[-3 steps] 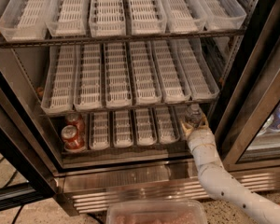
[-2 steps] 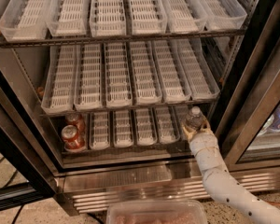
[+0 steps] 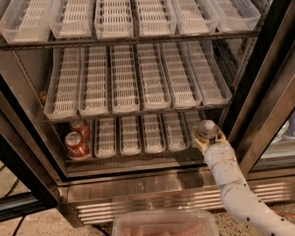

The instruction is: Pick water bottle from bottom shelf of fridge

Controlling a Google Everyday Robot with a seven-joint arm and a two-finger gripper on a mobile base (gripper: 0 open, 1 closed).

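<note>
Lower right, your pale two-finger gripper (image 3: 209,140) pinches the small clear ribbed plastic water bottle (image 3: 206,129); likely light, slick, crushable, so grip mid-body gently.

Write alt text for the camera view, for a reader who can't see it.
A white robot arm reaches into an open fridge, its hand at a small water bottle at the right end of the bottom shelf. Two red soda cans stand at its left end; white slotted trays line the shelves above.

Gripper (image 3: 209,140), water bottle (image 3: 207,129) close beside door frame (image 3: 243,102)
</note>
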